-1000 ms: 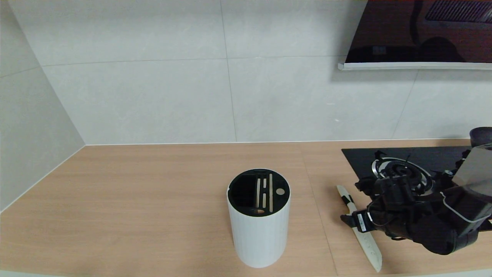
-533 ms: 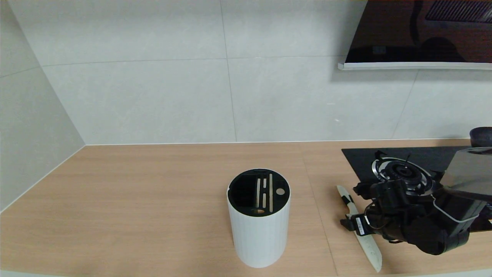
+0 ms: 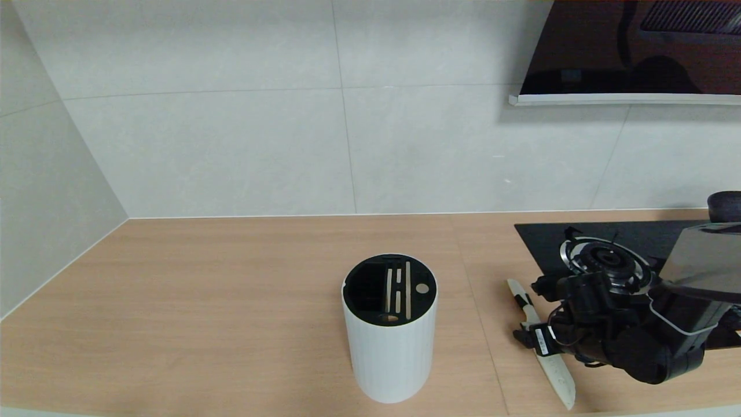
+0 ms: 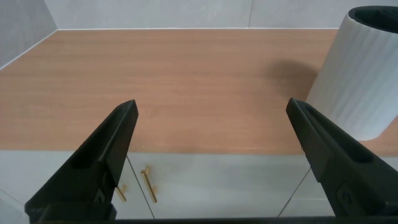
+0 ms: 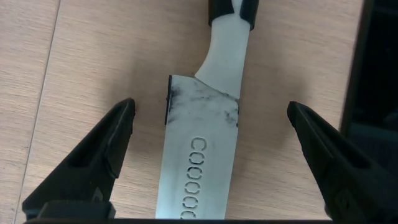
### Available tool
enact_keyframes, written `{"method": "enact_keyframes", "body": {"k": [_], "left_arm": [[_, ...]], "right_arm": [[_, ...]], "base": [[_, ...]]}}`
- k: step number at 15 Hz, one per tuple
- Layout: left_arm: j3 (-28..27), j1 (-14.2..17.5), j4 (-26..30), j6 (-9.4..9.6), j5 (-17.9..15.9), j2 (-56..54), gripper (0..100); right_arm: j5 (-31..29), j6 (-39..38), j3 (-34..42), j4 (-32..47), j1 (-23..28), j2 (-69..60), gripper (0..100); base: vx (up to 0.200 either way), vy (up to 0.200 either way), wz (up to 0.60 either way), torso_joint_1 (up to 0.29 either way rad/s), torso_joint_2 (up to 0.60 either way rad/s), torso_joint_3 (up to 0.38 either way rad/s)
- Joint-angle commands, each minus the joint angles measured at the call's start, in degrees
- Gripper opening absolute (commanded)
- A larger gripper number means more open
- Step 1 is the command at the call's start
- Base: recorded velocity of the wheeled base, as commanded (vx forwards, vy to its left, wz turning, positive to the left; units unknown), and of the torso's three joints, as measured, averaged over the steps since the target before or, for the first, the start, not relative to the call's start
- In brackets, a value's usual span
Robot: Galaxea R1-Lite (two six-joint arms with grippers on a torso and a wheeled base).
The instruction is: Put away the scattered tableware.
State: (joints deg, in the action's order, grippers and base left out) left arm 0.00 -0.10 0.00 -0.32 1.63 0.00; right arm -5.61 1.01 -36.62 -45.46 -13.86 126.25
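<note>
Quick count, here we go: one knife [image 3: 557, 373] on the one wooden counter [image 3: 231, 301], white, with a single black band at the handle. One white cylindrical holder [image 3: 389, 347]. On its black top I make out one big square opening, four narrow slits as far as I can count, and one round hole. Off to the right there's one black cooktop [image 3: 544, 240] with one burner [image 3: 608, 258] in sight, and one range hood [image 3: 631, 52] above. Two grippers, the left gripper [image 4: 210, 109] and the right gripper [image 5: 210, 109], two fingers [image 4: 112, 143] apiece, four in all. Under the counter edge, two brass cabinet handles [image 4: 149, 185]
</note>
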Motion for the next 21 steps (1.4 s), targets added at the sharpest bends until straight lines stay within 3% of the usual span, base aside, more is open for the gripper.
{"method": "enact_keyframes", "body": {"k": [1, 11, 21], "left_arm": [[0.0, 0.0, 0.0, -0.03, 0.0, 0.0, 100], [0.0, 0.0, 0.0, 0.14, 0.0, 0.0, 100], [0.0, 0.0, -0.2, 0.23, -0.1, 0.0, 100]], "right_arm": [[0.0, 0.0, 0.0, 0.0, 0.0, 0.1, 0], [-2.4, 0.0, 0.2, 0.1, -0.2, -3.2, 0], [-2.6, -3.9, 1.6, 7.9, -4.6, -27.5, 0]], "base": [[0.0, 0.0, 0.0, 0.0, 0.0, 0.0], [0.0, 0.0, 0.0, 0.0, 0.0, 0.0], [0.0, 0.0, 0.0, 0.0, 0.0, 0.0]]}}
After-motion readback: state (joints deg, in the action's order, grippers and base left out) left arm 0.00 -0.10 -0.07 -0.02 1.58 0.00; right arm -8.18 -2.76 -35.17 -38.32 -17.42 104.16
